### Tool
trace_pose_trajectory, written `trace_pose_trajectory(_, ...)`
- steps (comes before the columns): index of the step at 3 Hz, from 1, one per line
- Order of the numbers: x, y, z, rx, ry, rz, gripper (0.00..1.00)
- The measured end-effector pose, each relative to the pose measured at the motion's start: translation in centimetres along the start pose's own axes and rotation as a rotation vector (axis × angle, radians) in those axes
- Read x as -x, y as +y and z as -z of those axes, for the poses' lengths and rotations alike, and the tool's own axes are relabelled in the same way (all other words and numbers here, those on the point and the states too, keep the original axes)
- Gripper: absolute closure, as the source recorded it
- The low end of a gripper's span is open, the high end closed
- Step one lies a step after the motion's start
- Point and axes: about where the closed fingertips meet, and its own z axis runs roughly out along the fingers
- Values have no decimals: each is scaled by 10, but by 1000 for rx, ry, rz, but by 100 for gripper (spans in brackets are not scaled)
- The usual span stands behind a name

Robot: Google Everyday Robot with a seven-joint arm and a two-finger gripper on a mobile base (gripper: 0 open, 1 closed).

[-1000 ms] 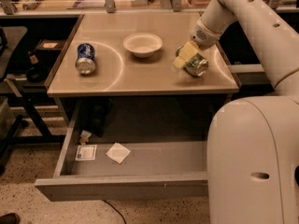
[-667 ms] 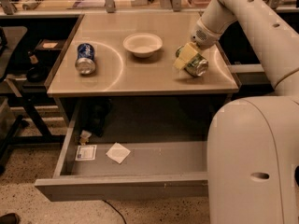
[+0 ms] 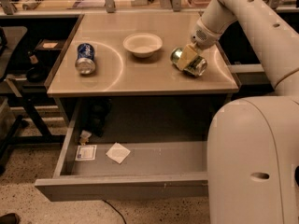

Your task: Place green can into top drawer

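Claw (image 3: 187,59) unmoved at lying green can (image 3: 200,67); top drawer (image 3: 121,188) open.

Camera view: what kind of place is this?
Probably an office or lab: a beige desk with its wide grey metal drawer open, cluttered workbenches behind. The gripper is at the small green aluminium can on the desk.
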Motion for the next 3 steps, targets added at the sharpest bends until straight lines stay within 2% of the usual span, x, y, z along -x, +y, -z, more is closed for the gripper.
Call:
trace_pose_trajectory(1, 0, 0, 0, 0, 0, 0, 88)
trace_pose_trajectory(2, 6, 2, -1, 1, -12, 20, 100)
trace_pose_trajectory(3, 3, 9, 11, 7, -31, 38, 100)
